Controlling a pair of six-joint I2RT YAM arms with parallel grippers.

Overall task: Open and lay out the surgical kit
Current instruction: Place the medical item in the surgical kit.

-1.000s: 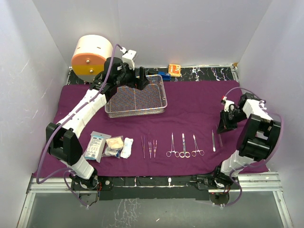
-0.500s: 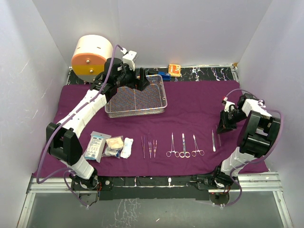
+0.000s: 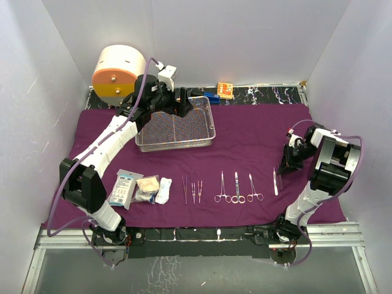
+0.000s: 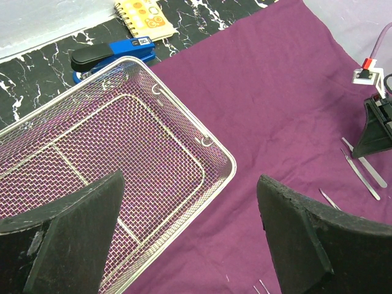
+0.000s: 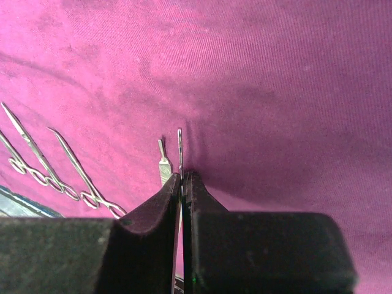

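Done: the purple cloth wrap [image 3: 245, 131] lies spread flat, and the wire-mesh tray [image 3: 175, 145] is empty (only cloth shows through it).
Laid out: nearer than the tray, in one row, are packets [image 3: 125, 187], gauze [image 3: 148, 187], tweezers [image 3: 193, 190], forceps [image 3: 237, 190] and scalpels [image 3: 275, 182].
Left to do: little, I judge.
Left gripper [image 4: 190, 196]: spread wide over the tray's far side, carrying nothing.
Right gripper [image 5: 182, 177]: clenched, well right of the tray, tips at a scalpel's handle. It pinches it.
Materials: matte, finely ribbed cloth; rigid shiny wire with rounded corners; slim bright steel.
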